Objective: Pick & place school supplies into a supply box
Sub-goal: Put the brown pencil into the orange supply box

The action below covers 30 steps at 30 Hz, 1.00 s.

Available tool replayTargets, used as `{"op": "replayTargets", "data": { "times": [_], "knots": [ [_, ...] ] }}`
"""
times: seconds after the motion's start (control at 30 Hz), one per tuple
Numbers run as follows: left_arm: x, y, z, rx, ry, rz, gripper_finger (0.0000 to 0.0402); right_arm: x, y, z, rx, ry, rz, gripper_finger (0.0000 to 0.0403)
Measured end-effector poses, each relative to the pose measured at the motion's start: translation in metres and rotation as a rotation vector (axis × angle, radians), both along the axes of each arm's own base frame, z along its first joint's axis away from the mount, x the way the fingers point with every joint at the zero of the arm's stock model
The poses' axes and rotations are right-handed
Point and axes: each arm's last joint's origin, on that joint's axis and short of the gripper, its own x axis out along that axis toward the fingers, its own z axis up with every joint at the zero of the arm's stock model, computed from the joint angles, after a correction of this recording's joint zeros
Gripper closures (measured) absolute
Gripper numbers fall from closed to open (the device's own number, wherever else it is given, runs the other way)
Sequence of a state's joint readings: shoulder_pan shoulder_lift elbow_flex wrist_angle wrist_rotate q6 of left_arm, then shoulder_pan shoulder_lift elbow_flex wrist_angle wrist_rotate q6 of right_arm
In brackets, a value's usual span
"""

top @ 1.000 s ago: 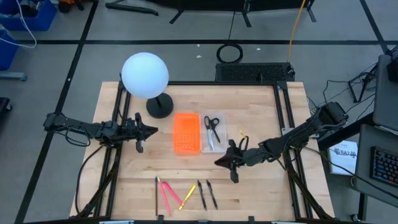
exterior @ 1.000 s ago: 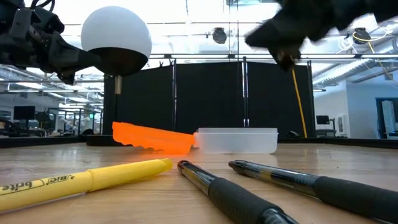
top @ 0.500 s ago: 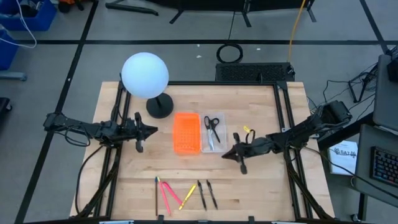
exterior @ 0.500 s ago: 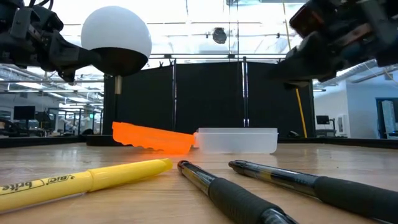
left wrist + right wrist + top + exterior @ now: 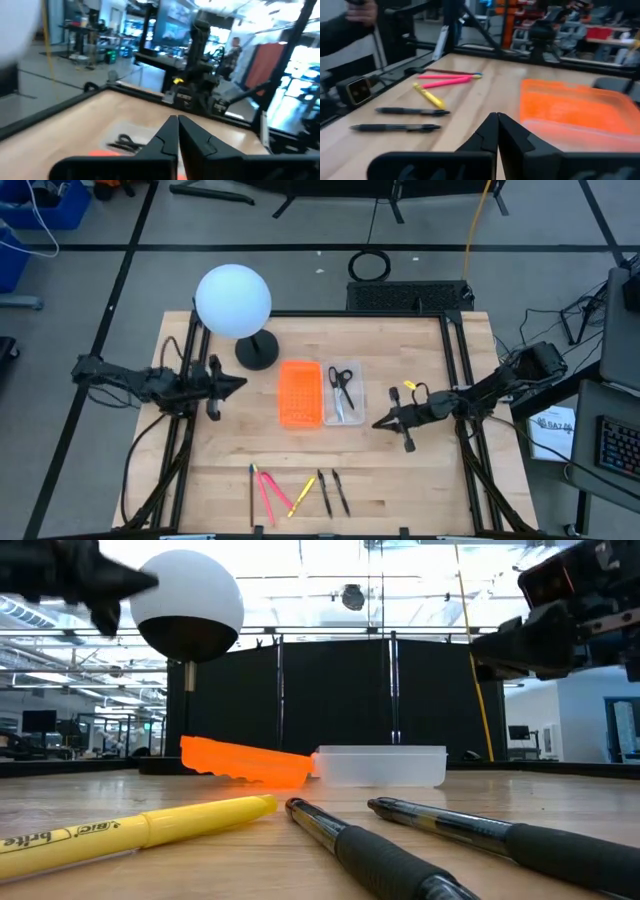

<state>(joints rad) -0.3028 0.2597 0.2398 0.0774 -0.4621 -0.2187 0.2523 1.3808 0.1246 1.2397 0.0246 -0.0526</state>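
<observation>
Black-handled scissors [image 5: 340, 387] lie in the clear supply box [image 5: 352, 394], which rests on the table beside an orange tray [image 5: 301, 393]. Near the table's front edge lie a brown pencil [image 5: 251, 492], pink pens [image 5: 268, 492], a yellow highlighter [image 5: 302, 495] and two dark pens [image 5: 333, 491]. My left gripper [image 5: 240, 383] hovers shut, left of the orange tray, pointing level toward it. My right gripper [image 5: 375, 424] hovers shut, just right of the box's near corner, with nothing in it.
A white globe lamp [image 5: 233, 300] stands on a black base [image 5: 257, 352] at the table's far left, close to my left arm. Black frame rails [image 5: 455, 370] run along the table's sides. A person's sleeve [image 5: 345, 30] shows beyond the table in the right wrist view.
My right gripper has drawn back toward the table's right edge and a little toward the far edge, sinking and rolling at the wrist. My left gripper has risen and pulled back slightly toward the left edge. Nothing on the table has moved.
</observation>
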Motion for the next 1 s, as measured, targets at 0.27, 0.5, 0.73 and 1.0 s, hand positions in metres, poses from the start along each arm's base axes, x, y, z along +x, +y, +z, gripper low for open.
{"op": "replayTargets", "data": {
  "times": [0.27, 0.5, 0.73, 1.0],
  "knots": [
    [0.025, -0.026, 0.077, -0.043, 0.326, 0.299, 0.0397, -0.012, -0.008, 0.002, -0.003, -0.029, -0.029, 0.0402],
    [0.075, -0.069, 0.095, -0.326, 0.775, 0.427, 0.0398, -0.013, -0.009, 0.006, -0.082, -0.068, -0.023, 0.0402],
    [0.121, -0.119, 0.061, -0.626, 1.246, 0.648, 0.0398, -0.013, -0.009, 0.007, -0.106, -0.084, -0.020, 0.0402],
    [0.142, -0.166, 0.008, -0.653, 1.357, 0.688, 0.0383, -0.014, -0.004, 0.012, -0.133, -0.160, 0.152, 0.0403]
  ]
}}
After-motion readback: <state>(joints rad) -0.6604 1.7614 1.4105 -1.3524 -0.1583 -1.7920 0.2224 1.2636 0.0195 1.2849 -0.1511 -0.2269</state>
